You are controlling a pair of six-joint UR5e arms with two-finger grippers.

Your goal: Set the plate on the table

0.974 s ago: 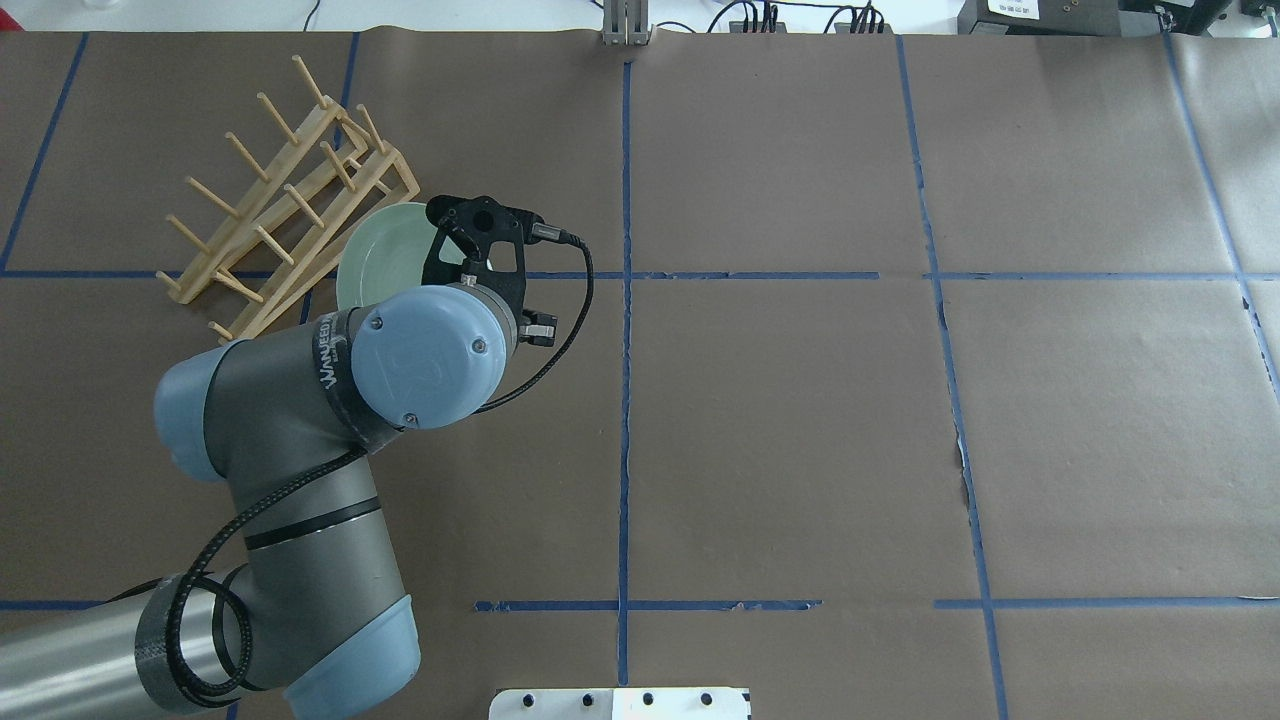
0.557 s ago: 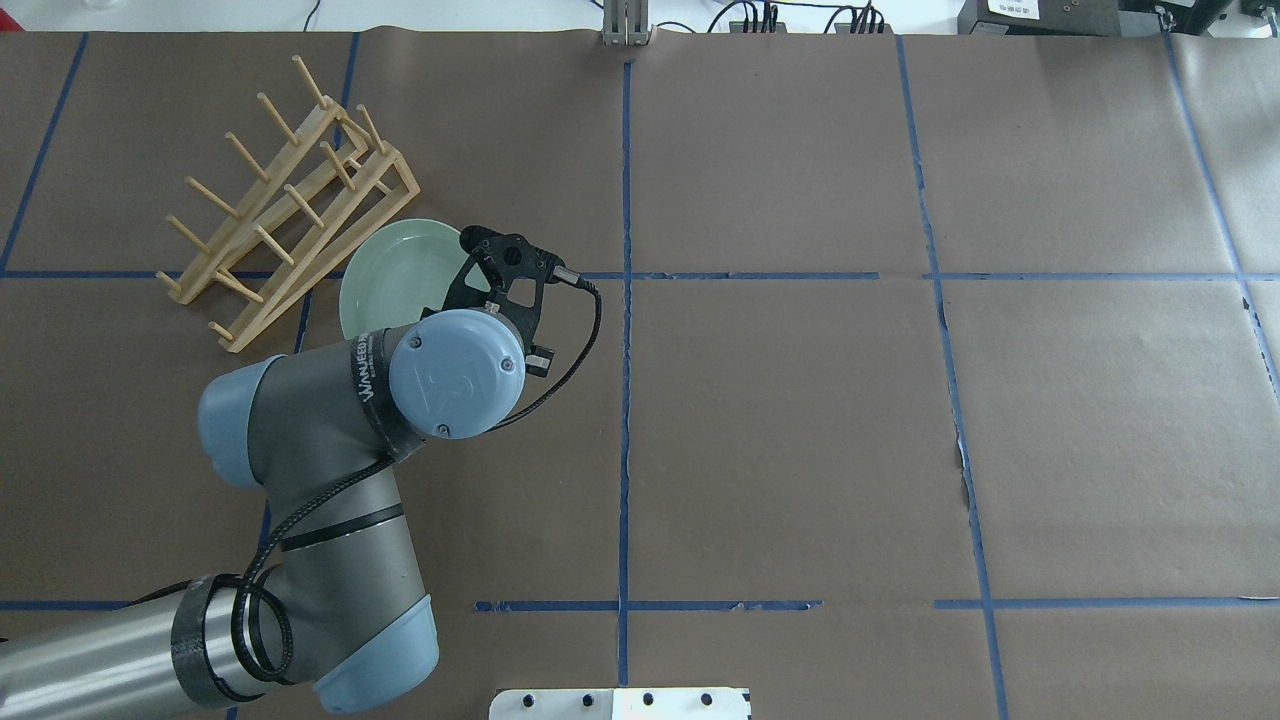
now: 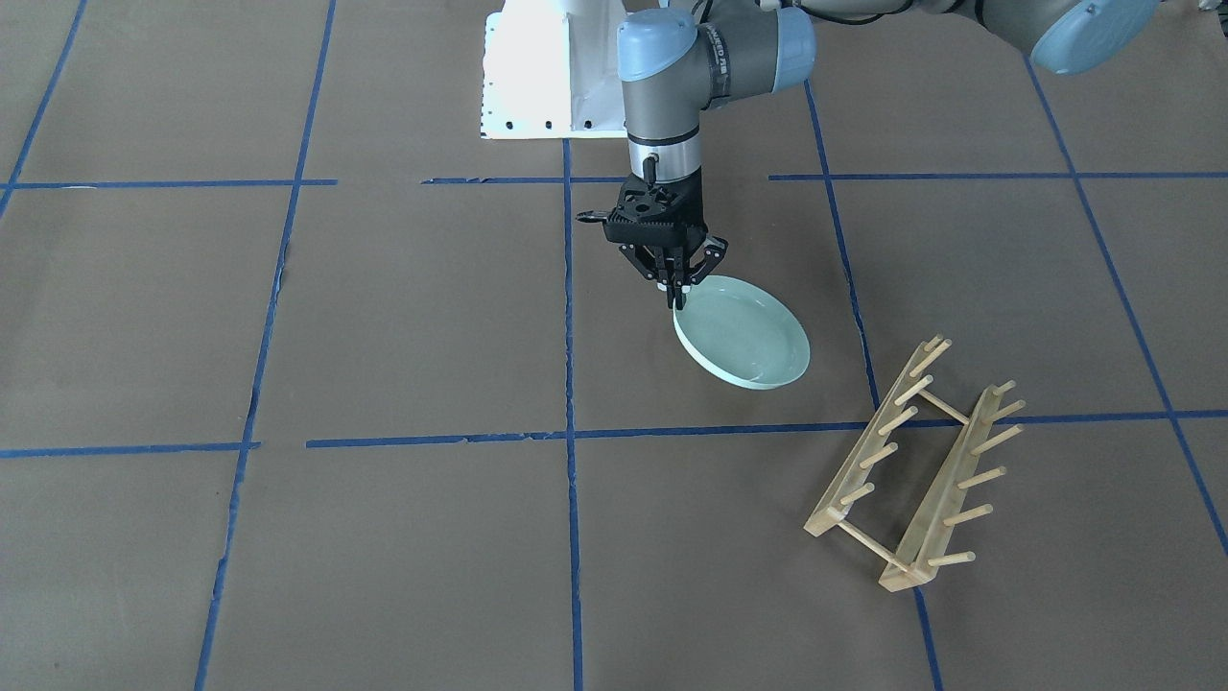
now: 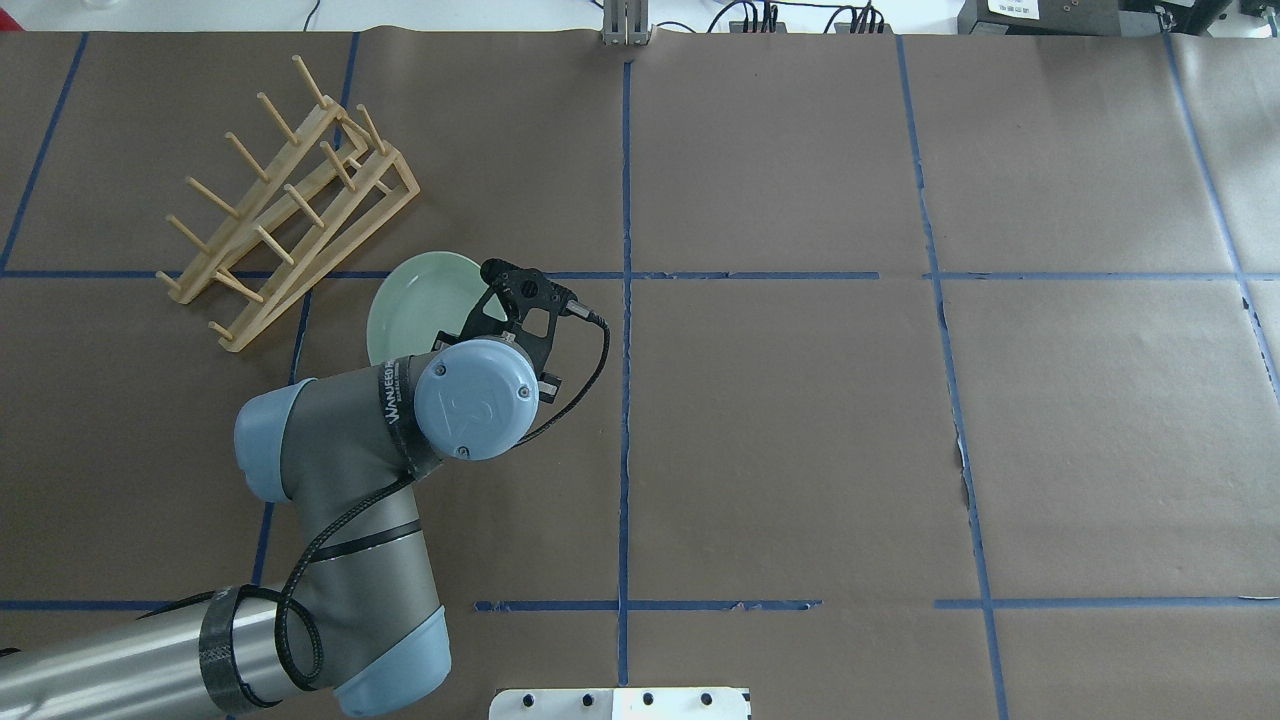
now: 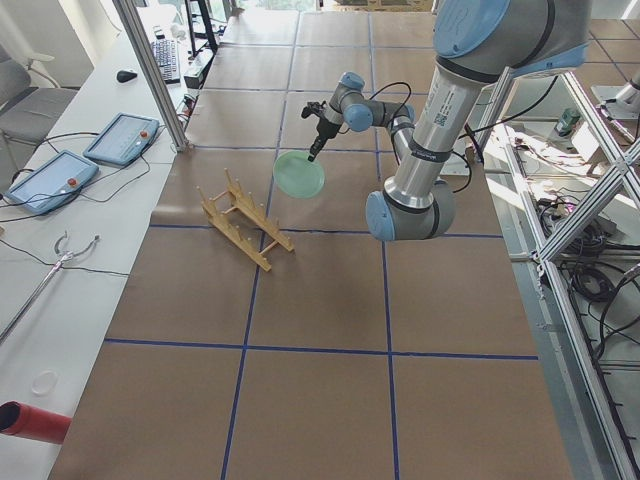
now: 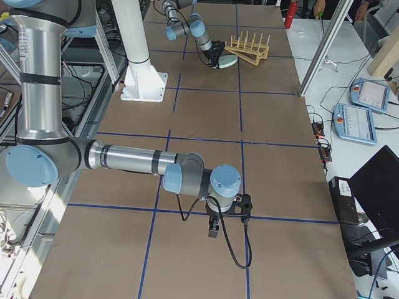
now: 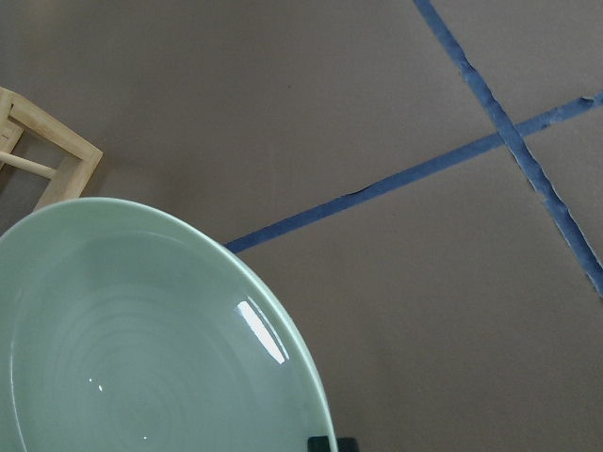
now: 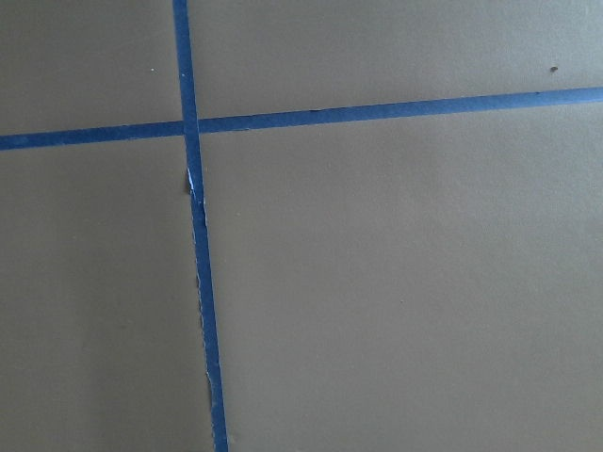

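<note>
Carried clear of the rack (image 3: 916,470) since earlier, the plate (image 3: 743,331) hung tilted below the left claw (image 3: 678,293), clamped shut on its rim; lowering to the table (image 3: 384,317) and release seemingly remained.

The plate (image 7: 141,339) runs off the left wrist view's lower edge (the rack (image 7: 75,155) leftward).

The left arm enters the overhead view from 8 o'clock with its elbow folded. The left gripper (image 3: 678,296) points down at a tilt, jaws pinching the plate (image 3: 748,338) at its 10 o'clock rim. The right gripper (image 6: 212,229) hangs low over the desk (image 6: 274,118), its jaws unreadable.
</note>
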